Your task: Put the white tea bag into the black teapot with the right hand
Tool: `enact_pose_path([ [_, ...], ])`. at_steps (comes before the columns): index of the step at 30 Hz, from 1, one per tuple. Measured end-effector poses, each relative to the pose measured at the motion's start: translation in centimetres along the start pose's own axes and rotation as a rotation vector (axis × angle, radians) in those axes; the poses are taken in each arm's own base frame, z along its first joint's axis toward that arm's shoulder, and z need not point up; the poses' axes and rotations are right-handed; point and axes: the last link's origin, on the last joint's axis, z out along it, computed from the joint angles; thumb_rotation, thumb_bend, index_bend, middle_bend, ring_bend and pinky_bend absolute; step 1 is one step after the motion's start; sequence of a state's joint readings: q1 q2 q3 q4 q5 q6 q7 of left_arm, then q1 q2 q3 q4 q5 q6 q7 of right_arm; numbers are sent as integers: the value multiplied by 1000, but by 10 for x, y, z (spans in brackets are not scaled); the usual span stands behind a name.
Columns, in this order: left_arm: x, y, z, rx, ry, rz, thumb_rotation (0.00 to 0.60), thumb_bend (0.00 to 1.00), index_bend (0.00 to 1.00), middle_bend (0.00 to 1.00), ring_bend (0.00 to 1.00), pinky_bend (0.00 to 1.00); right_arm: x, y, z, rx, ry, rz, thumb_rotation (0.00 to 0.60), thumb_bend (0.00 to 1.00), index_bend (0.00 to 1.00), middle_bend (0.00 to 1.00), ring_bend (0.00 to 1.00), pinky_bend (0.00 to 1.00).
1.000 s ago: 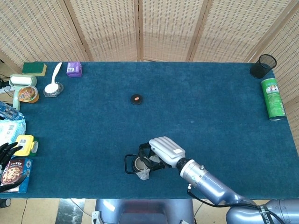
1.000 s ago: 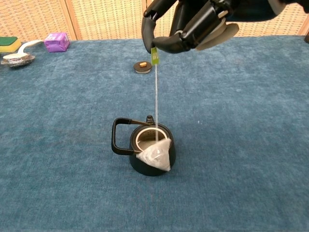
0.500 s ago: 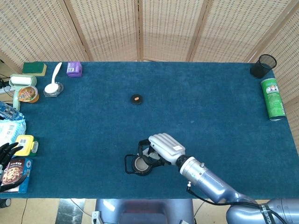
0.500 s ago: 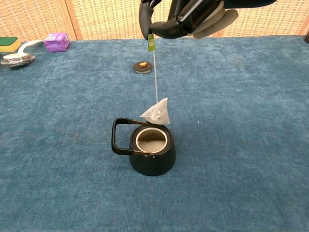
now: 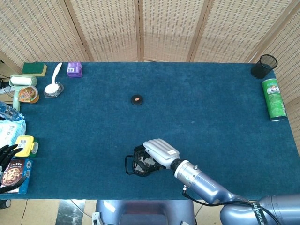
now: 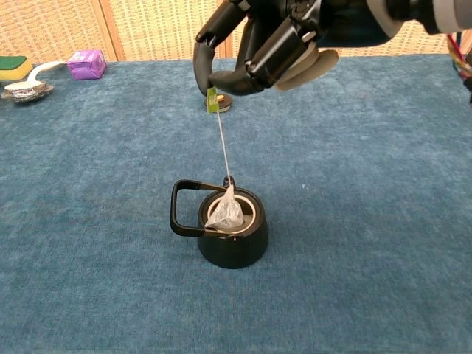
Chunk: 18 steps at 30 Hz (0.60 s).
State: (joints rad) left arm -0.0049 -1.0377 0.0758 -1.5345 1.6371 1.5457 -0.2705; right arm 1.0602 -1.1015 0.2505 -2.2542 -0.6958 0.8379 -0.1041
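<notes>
The black teapot stands lidless near the table's front edge, handle to the left; my hand mostly covers the teapot in the head view. My right hand hovers above it and pinches the green tag of a string. The white tea bag hangs from that string, its lower part inside the pot's mouth. Seen from the head camera, the right hand sits directly over the pot. My left hand rests at the far left edge, dark fingers spread over snack packs.
The small black lid lies mid-table, behind the pot. A spoon in a dish, purple box and sponge sit at back left. A green can and mesh cup are at back right.
The right hand came down and shifted left; the tea bag went from draping the pot's front, to hanging above the rim, to dipping into the opening.
</notes>
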Motion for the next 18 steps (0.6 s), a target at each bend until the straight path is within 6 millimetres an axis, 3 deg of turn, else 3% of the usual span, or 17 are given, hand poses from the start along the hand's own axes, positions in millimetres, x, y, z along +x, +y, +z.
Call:
enact_pose_path([
  [18, 1, 2, 2, -2, -4, 11, 600, 261, 145, 104, 0, 85, -4, 24, 2, -58, -9, 7, 600, 568, 613, 1000, 1000, 1000],
])
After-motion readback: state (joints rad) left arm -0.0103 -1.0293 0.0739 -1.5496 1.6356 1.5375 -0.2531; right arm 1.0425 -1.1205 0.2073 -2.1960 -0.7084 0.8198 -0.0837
